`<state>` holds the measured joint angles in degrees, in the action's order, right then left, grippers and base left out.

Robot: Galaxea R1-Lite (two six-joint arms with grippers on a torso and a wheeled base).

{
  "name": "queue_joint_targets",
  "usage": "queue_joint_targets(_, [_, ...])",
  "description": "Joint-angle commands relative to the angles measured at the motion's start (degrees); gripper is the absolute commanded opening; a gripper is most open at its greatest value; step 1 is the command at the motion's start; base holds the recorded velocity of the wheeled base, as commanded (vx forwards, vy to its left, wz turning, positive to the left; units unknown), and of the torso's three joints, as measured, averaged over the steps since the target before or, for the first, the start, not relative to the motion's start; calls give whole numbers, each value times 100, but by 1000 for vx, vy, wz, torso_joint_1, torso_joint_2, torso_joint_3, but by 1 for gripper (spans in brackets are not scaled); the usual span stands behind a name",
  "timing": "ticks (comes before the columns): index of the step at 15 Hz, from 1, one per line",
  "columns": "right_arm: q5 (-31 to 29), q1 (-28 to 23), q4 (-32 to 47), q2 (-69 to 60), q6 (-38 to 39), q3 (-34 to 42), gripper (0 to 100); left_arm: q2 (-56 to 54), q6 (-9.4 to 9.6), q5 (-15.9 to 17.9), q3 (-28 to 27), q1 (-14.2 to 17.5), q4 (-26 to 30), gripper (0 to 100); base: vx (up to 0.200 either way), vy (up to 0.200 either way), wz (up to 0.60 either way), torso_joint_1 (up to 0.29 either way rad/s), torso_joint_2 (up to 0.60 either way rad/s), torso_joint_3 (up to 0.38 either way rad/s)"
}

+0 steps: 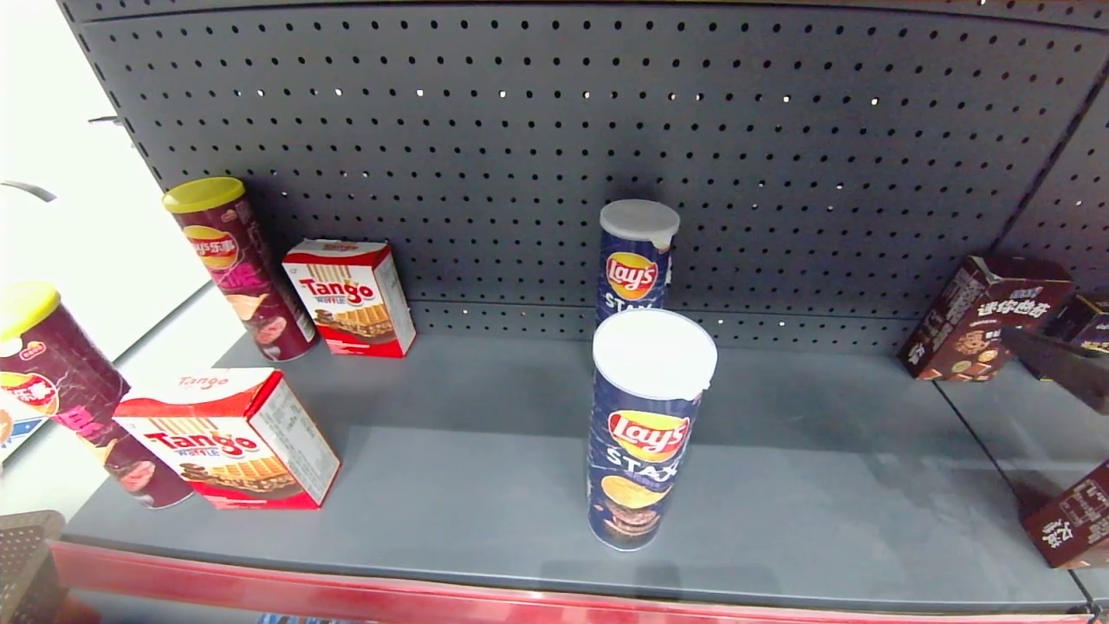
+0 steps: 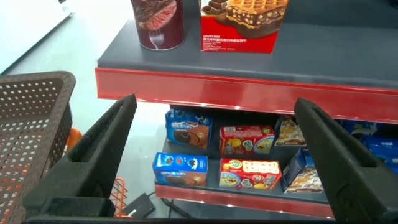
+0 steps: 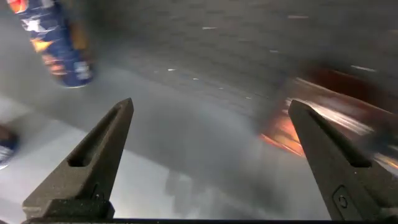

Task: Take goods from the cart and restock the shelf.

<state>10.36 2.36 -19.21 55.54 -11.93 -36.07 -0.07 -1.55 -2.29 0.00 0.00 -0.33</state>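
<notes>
A blue chip can (image 1: pixel 645 433) stands upright on the shelf (image 1: pixel 485 468), near its front edge. Just behind it stands a second blue can (image 1: pixel 635 260). To its left is a red wafer box (image 1: pixel 230 438), and well to its right a brown box (image 1: pixel 983 316). The right claw (image 3: pixel 211 104) hangs wide open over the shelf, apart from the can. The left claw (image 2: pixel 216 106), also spread, faces the shelf's red edge beside a dark basket (image 2: pixel 31 124).

the shelf (image 1: pixel 485 485) is carrying two blue chip cans (image 1: pixel 643 451), two maroon chip cans (image 1: pixel 243 269) with yellow lids and two red wafer boxes (image 1: pixel 234 442). at its right, two dark brown boxes (image 1: pixel 983 316) are showing plainly and a third dark box (image 1: pixel 1093 322) is peeking out from behind the far one. below the shelf, two blue biscuit boxes (image 2: pixel 180 169) and two red-and-green boxes (image 2: pixel 247 174) are sitting, and one perforated basket (image 2: pixel 31 124) is standing beside them.
</notes>
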Motion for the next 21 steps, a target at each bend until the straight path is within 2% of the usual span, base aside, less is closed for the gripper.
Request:
queue_joint_targets(1, [-122, -922, 119, -2460, -2, 1366, 100, 7, 5, 1, 0, 0, -2, 100, 0, 0, 0, 0, 0, 0])
queue_joint_targets(3, [-333, -1045, 726, -3770, 95, 1946, 100, 7, 5, 1, 0, 0, -11, 100, 0, 0, 0, 0, 0, 0])
queue_joint_targets(5, [-843, -1124, 1869, -5044, 543, 2342, 100, 7, 5, -8, 0, 0, -11, 100, 0, 0, 0, 0, 0, 0])
queue_joint_targets(6, [-860, -1124, 1877, -5062, 587, 2386, 100, 7, 5, -8, 0, 0, -11, 100, 0, 0, 0, 0, 0, 0])
queue_joint_targets(7, [-1168, -1124, 1227, -5009, 1167, 3001, 100, 7, 5, -8, 0, 0, -11, 100, 0, 0, 0, 0, 0, 0])
queue_joint_targets(8, [-1177, -1124, 910, -5009, 1202, 3607, 100, 7, 14, 1, 0, 0, -11, 100, 0, 0, 0, 0, 0, 0])
queue_joint_targets(10, [-1212, -1124, 1860, -5009, 1220, 3607, 100, 7, 5, -8, 0, 0, -2, 100, 0, 0, 0, 0, 0, 0])
queue_joint_targets(11, [-1177, -1124, 1974, -5009, 1158, 3598, 100, 7, 5, -17, 0, 0, -11, 100, 0, 0, 0, 0, 0, 0])
queue_joint_targets(17, [-1133, -1115, 1939, -5009, 1176, 3607, 100, 7, 14, -26, 0, 0, -11, 100, 0, 0, 0, 0, 0, 0])
queue_joint_targets(19, [-1133, -790, 1939, -4992, 1167, 3598, 100, 7, 14, -26, 0, 0, -11, 100, 0, 0, 0, 0, 0, 0])
queue_joint_targets(20, [-1133, -210, 1939, -5246, 1167, 3607, 100, 7, 5, -26, 0, 0, -11, 100, 0, 0, 0, 0, 0, 0])
queue_joint_targets(21, [-1124, -210, 1930, -5554, 1167, 3607, 100, 7, -3, -17, 0, 0, -11, 100, 0, 0, 0, 0, 0, 0])
